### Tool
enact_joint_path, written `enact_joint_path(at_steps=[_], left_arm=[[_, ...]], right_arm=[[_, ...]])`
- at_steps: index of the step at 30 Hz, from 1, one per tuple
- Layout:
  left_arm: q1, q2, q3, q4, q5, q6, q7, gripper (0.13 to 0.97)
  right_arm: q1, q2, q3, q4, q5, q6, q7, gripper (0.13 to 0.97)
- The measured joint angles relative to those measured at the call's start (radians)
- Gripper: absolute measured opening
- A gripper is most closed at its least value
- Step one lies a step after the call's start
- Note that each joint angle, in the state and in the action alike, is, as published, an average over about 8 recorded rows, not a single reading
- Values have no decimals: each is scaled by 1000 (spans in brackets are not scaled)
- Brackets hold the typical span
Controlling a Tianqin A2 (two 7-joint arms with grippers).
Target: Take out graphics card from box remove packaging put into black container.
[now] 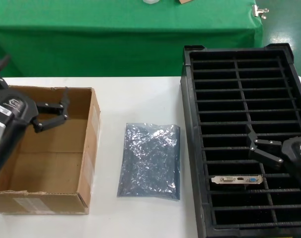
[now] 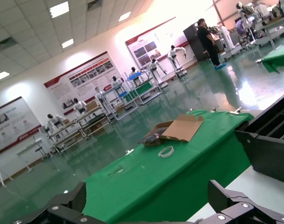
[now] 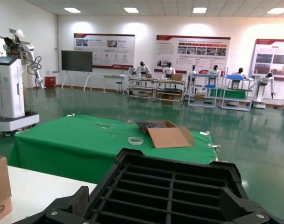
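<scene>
Head view: green graphics card with silver bracket (image 1: 237, 179) slotted in black partitioned crate (image 1: 190, 148) at 4 o'clock | crinkly grey bag (image 1: 150, 161) centre | left gripper (image 1: 60, 113) spread over brown cardboard box (image 1: 88, 153), 9 o'clock | right gripper (image 1: 249, 141) spread above card | Wrist views: no readable labels.

I'm working in a large robotics lab hall: glossy green floor (image 3: 254, 140), wall posters (image 3: 193, 46), humanoid robots (image 2: 175, 56) at rows of workbenches (image 3: 153, 86), ceiling panel lights (image 3: 132, 10).
</scene>
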Motion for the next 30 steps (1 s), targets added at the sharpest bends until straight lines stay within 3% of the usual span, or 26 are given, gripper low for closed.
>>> enact_joint_path(at_steps=[12,30], left_arm=[[46,13,43,49,-140,-96,52,960],[117,33,108,123,-350,-240,131,966]], right_arm=[[-5,-25,-2,-30,23,32,-43,966],[-12,-64,-6,-75,58,79,-107,966]])
